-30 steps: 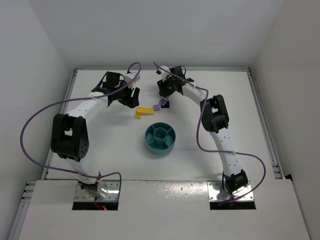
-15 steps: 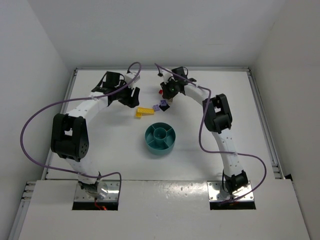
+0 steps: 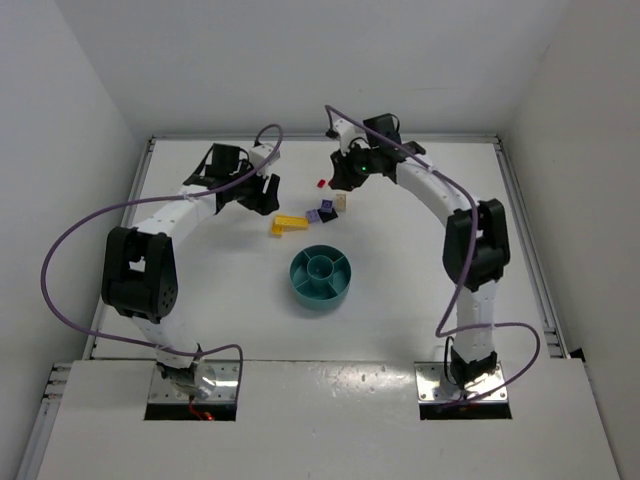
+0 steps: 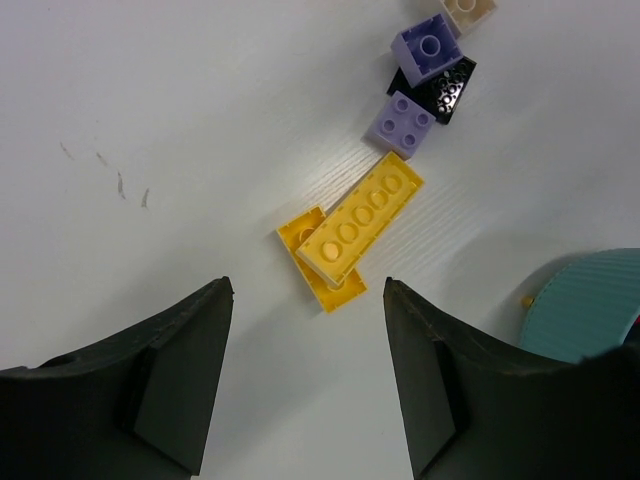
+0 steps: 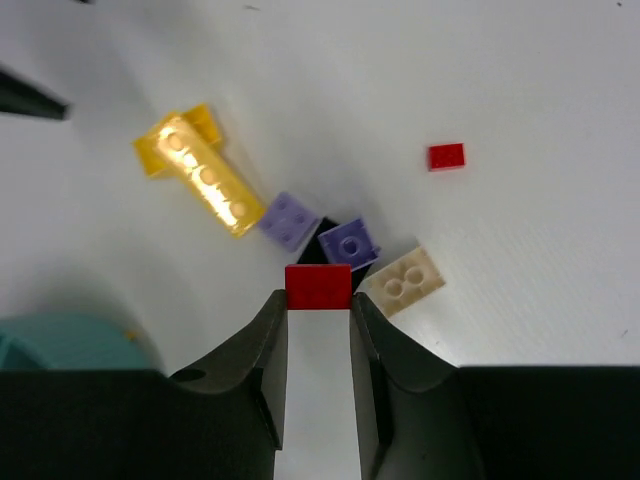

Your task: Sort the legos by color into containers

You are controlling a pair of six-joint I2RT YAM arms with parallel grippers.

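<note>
My right gripper (image 5: 318, 300) is shut on a small red brick (image 5: 318, 287) and holds it above the brick cluster; in the top view it (image 3: 352, 172) is at the back centre. Below lie two stacked yellow bricks (image 5: 205, 175), two purple bricks (image 5: 289, 218) (image 5: 350, 243), a black brick (image 5: 318, 240), a beige brick (image 5: 405, 280) and a loose red brick (image 5: 446, 156). My left gripper (image 4: 308, 290) is open and empty just short of the yellow bricks (image 4: 360, 228). The teal dish (image 3: 320, 298) stands nearer than the cluster.
The dish rim shows at the lower right of the left wrist view (image 4: 590, 310) and the lower left of the right wrist view (image 5: 50, 345). White walls close in the table on three sides. Purple cables loop off both arms.
My right gripper has risen and moved back and right from the cluster with a red brick in it; its elbow has swung right. The left arm has not moved.
</note>
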